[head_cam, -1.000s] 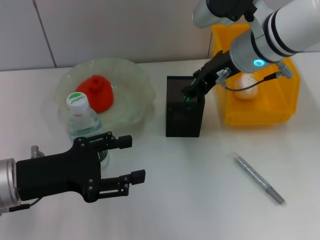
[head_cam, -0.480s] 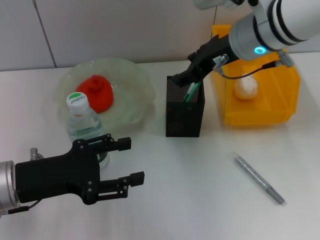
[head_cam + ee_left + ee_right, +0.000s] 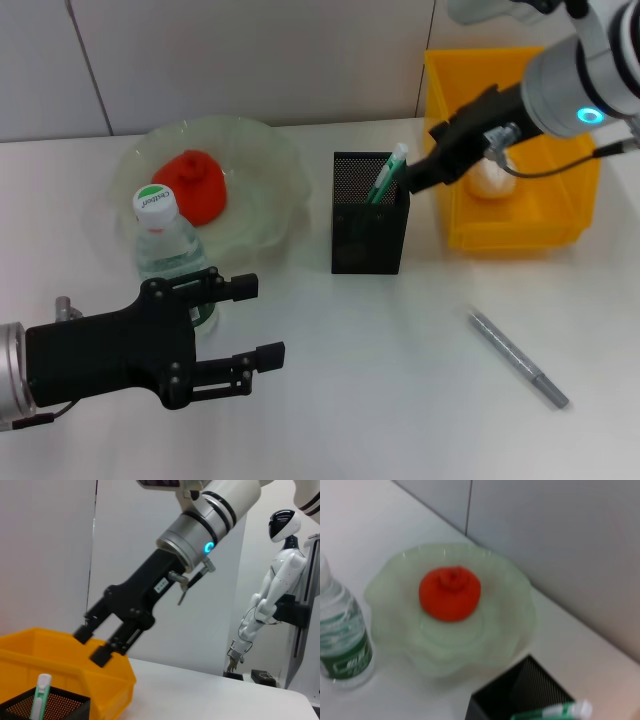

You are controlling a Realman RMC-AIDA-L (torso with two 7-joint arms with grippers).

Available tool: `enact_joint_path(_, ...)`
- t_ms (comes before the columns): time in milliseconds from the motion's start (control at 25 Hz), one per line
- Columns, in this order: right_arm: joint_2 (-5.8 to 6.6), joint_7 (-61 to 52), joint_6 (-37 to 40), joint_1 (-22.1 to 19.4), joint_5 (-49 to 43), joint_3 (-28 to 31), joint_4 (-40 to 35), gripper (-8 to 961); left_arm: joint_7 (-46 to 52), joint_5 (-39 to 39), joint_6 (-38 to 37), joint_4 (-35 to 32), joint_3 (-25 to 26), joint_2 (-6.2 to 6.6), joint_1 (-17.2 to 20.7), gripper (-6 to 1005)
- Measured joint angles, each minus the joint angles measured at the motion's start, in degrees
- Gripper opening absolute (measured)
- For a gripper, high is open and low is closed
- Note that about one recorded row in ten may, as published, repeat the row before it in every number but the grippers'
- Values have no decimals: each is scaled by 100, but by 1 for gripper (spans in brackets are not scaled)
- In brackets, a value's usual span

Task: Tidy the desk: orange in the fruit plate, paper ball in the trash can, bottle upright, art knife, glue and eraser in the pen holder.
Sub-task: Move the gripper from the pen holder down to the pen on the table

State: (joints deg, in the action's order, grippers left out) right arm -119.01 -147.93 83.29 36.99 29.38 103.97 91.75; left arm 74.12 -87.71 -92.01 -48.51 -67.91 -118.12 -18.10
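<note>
Right gripper (image 3: 418,172), fingers spread and empty, hovers at three o'clock of the pen holder (image 3: 368,228), seemingly clear of it.

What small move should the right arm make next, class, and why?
Probably swing toward the grey art knife lying alone on the desk. The right gripper is open and empty beside the pen holder, where the green-and-white item already stands.

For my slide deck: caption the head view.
Right claw open beside the pen holder, green item inside; left claw open near the upright bottle.
</note>
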Motion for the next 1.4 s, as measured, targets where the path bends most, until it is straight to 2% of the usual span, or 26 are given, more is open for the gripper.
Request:
enact_joint_path(440, -8, -385, 958, -454, -42, 97, 526, 695, -41, 0, -17, 0, 6, 1, 46, 786)
enact_joint_path(840, -5, -583, 1591, -447, -91, 159, 472, 694, -92, 0, -18, 0, 6, 9, 88, 786)
enact_joint_path(1400, 5, -600, 1611, -281, -463, 159, -94, 694, -211, 0, -22, 77, 5, 0, 114, 787)
